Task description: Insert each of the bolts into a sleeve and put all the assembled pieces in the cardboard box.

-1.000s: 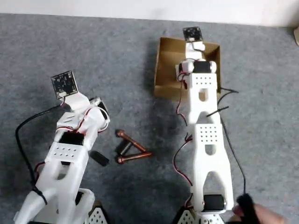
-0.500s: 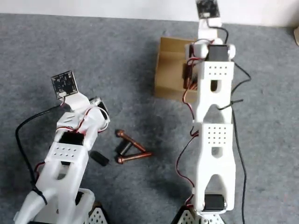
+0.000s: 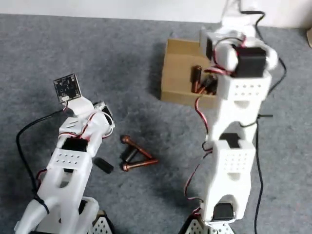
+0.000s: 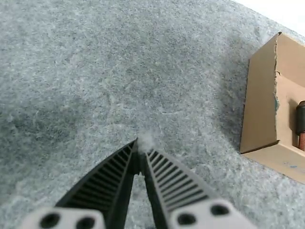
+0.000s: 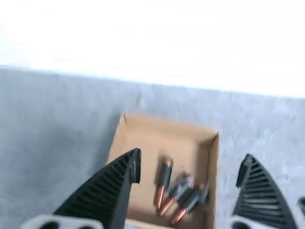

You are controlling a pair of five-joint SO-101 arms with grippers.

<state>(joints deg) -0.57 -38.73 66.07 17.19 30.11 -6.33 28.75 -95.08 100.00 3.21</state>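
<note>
High view: the grey felt-covered bench (image 3: 97,48) is seen from above w/ both arms on it. The left arm (image 3: 73,156) is placed at the near-left side, the right arm (image 3: 234,146) is stretched out over the right part of the cardboard box (image 3: 175,68) at the far side. Assembled pieces (image 3: 200,80) are seen lying inside the box. Well apart from the box, near the left arm, two copper bolts (image 3: 139,148) are laid in a V, tips touching at one end, & a black sleeve (image 3: 129,155) is lodged btwn them. A second sleeve (image 3: 103,165) is laid just beside the left arm.

Left wrist view: the left jaws are seen closed, tips pressed together, nothing gripped, held over bare felt. The box (image 4: 259,109) is seen off to one side, one piece (image 4: 301,129) partly visible in it.

Right wrist view: the right jaws are spread wide, nothing gripped, held above the box (image 5: 143,143). Three pieces (image 5: 163,183), as far as can be told, are laid side by side on the box floor, each a dark sleeve w/ a copper end showing. A white wall (image 5: 152,38) is seen beyond the bench.
</note>
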